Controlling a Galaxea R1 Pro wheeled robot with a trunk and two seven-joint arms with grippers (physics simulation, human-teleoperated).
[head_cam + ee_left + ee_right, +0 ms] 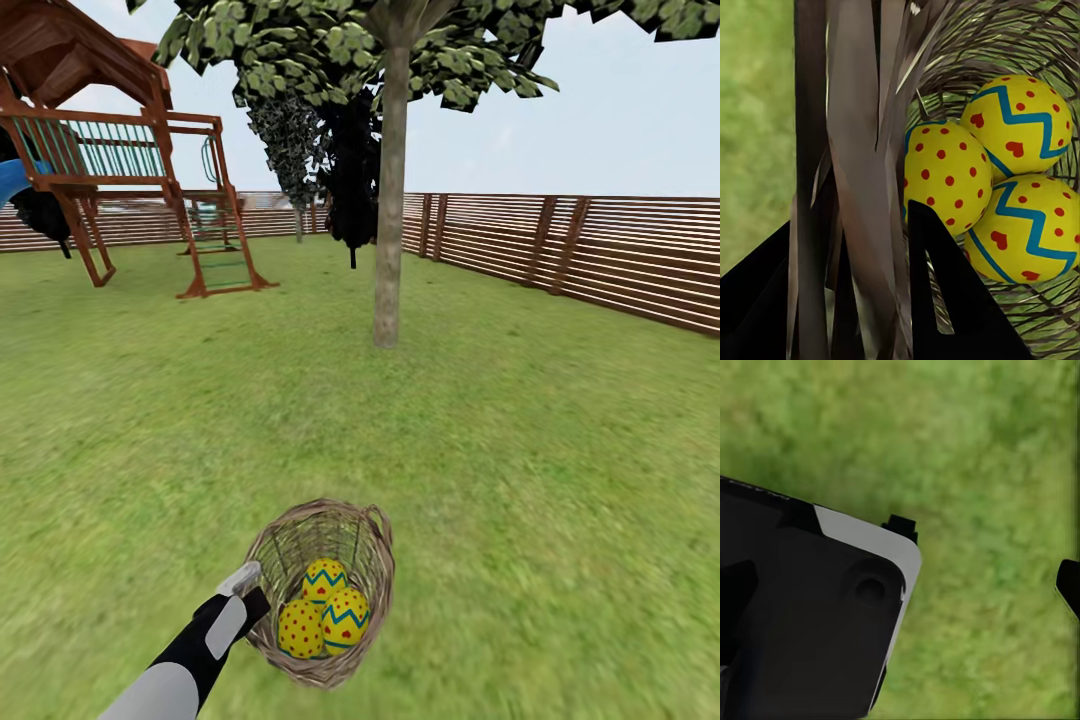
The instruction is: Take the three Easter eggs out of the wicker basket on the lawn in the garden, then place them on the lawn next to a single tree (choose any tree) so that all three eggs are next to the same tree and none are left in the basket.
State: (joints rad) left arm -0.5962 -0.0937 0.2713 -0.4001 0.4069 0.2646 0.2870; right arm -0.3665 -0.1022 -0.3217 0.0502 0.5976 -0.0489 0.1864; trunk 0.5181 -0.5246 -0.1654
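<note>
The wicker basket [300, 530] is held above the lawn, low and near in view, tilted toward me. Three yellow Easter eggs lie inside it: one [325, 580] at the back, one with red dots [301, 628] and one with a blue zigzag [346, 618] in front. My left gripper [248, 590] is shut on the basket's near-left rim. In the left wrist view the woven wall [855, 150] runs between the black fingers [945, 300], and the eggs [945, 176] lie just beyond. The tree [390, 200] stands straight ahead, several steps off. My right gripper [904, 585] hangs open over grass.
A wooden play set [120, 150] stands at the back left. A brown slat fence [600, 260] runs along the right and the back. Dark narrow trees [350, 170] rise behind the trunk. A black and white robot part [810, 615] covers part of the right wrist view.
</note>
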